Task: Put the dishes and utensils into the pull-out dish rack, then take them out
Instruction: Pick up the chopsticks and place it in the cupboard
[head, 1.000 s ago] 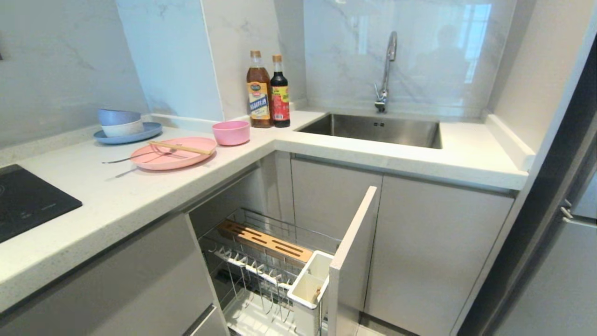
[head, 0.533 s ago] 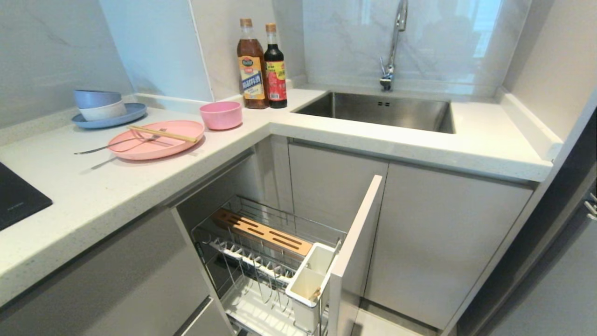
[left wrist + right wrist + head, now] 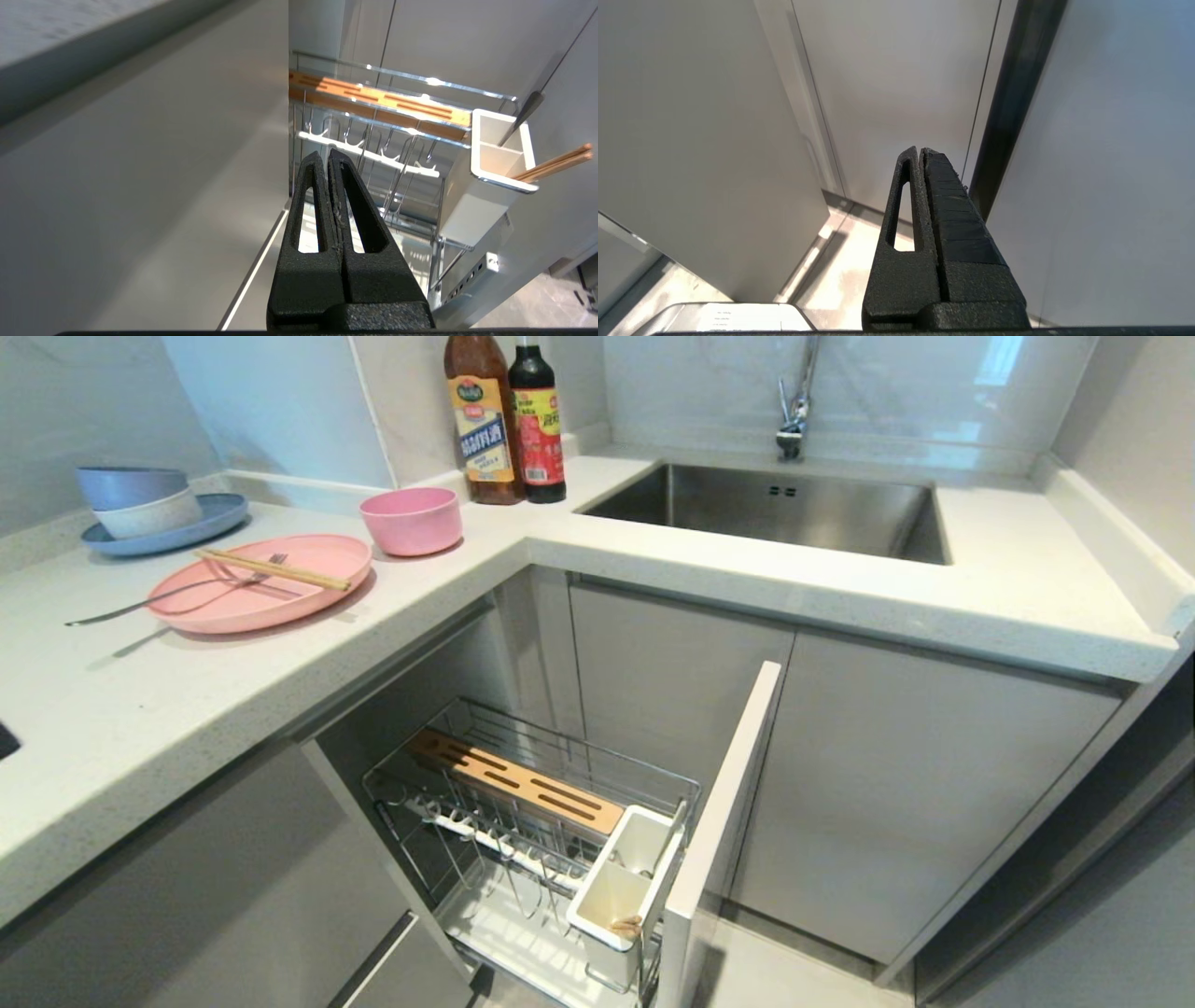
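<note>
place: home kitchen | cues: sink (image 3: pixel 775 509), faucet (image 3: pixel 795 411), countertop (image 3: pixel 140 700), cabinets (image 3: pixel 915 784)

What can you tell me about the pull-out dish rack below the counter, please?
The pull-out dish rack is a chrome wire basket drawn out of the lower cabinet behind its grey door panel. A slotted tan wooden board lies along its far side, upright wire prongs stand over a white drip tray, and a white utensil caddy hangs at the front corner, with wooden sticks in it. No dishes are loaded.
</note>
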`<state>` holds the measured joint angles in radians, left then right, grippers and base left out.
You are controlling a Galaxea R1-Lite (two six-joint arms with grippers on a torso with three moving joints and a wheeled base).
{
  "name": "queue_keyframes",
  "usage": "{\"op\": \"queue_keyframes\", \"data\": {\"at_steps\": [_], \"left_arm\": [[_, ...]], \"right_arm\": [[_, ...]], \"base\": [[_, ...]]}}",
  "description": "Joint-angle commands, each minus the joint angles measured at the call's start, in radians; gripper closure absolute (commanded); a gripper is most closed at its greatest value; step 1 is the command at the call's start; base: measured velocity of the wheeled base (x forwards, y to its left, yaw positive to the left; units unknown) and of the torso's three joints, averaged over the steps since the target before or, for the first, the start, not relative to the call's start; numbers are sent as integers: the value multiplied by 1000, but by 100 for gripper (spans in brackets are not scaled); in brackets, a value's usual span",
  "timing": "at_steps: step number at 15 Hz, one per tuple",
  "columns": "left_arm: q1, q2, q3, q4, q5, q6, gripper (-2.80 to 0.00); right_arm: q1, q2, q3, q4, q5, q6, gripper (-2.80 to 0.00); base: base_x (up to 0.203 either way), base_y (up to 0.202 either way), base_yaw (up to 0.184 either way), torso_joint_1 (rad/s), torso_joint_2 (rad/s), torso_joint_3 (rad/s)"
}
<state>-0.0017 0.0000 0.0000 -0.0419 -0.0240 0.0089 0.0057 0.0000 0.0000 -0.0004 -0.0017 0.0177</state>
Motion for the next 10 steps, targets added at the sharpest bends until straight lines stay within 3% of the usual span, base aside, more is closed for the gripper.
{"op": "queue_keyframes", "data": {"at_steps": [1, 10], "left_arm": [[0, 2, 18, -1, -1, 0, 0], [0, 2, 18, -1, -1, 1, 0]], "right_arm": [[0, 0, 2, 0, 0, 0, 0], [0, 0, 2, 0, -1, 0, 0]], "base": [[0, 0, 0, 1, 1, -190], [0, 0, 0, 4, 2, -199]]}}
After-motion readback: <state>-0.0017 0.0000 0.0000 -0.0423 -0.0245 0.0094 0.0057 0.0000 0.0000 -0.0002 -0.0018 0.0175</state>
